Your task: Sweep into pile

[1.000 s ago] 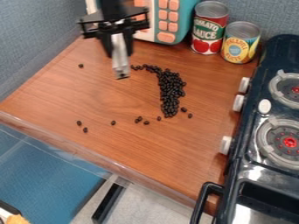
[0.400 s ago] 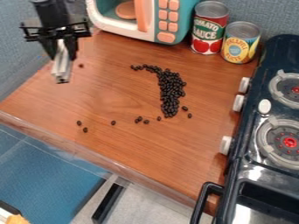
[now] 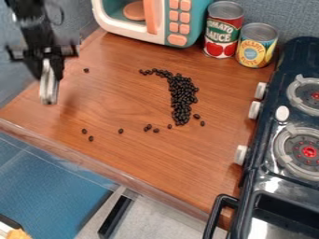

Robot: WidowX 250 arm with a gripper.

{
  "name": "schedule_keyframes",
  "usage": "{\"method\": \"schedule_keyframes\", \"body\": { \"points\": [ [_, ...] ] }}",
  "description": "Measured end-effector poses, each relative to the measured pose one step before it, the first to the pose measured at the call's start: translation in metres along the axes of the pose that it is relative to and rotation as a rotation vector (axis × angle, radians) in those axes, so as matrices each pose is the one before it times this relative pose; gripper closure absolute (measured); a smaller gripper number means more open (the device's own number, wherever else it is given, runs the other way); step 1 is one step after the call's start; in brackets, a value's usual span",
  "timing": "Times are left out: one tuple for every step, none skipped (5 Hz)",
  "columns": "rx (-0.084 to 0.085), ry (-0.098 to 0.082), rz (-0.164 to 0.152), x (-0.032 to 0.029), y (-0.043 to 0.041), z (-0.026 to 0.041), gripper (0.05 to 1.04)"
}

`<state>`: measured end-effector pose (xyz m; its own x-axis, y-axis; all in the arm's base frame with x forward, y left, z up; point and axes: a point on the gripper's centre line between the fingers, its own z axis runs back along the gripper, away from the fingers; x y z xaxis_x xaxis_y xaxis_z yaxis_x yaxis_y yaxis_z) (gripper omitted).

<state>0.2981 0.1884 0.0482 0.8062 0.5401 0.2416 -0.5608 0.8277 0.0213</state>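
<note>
At the upper left hangs the gripper (image 3: 51,65), over the counter's left side and shut on a narrow silver-grey tool (image 3: 48,87) that points down. Black beans (image 3: 183,95) lie in a dense curved band right of the counter's middle, with a thin tail toward the upper left. Separate from the band are several stray beans: one bean (image 3: 86,70) just right of the gripper, a pair (image 3: 88,135) at the lower left, and others below the band. The tool is well left of the band and apart from it.
A toy microwave (image 3: 152,21) stands at the back, beside a tomato sauce can (image 3: 223,32) and a yellow-labelled can (image 3: 256,46). The toy stove (image 3: 283,154) with its knobs borders the right side. The counter's front edge (image 3: 118,170) slants across the lower left.
The gripper and its tool have moved left and somewhat toward the front, away from the microwave. The beans look essentially the same.
</note>
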Motion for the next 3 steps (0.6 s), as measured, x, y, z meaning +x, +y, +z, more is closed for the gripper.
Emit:
{"method": "schedule_keyframes", "body": {
  "points": [
    [0.039, 0.0177, 0.0083, -0.01054, -0.00319, -0.01759, 0.704],
    [0.0137, 0.0076, 0.0206, -0.00532, -0.00339, -0.00191, 0.704],
    [0.005, 0.0217, 0.0349, -0.01015, -0.00401, -0.00367, 0.704]
  ]
}}
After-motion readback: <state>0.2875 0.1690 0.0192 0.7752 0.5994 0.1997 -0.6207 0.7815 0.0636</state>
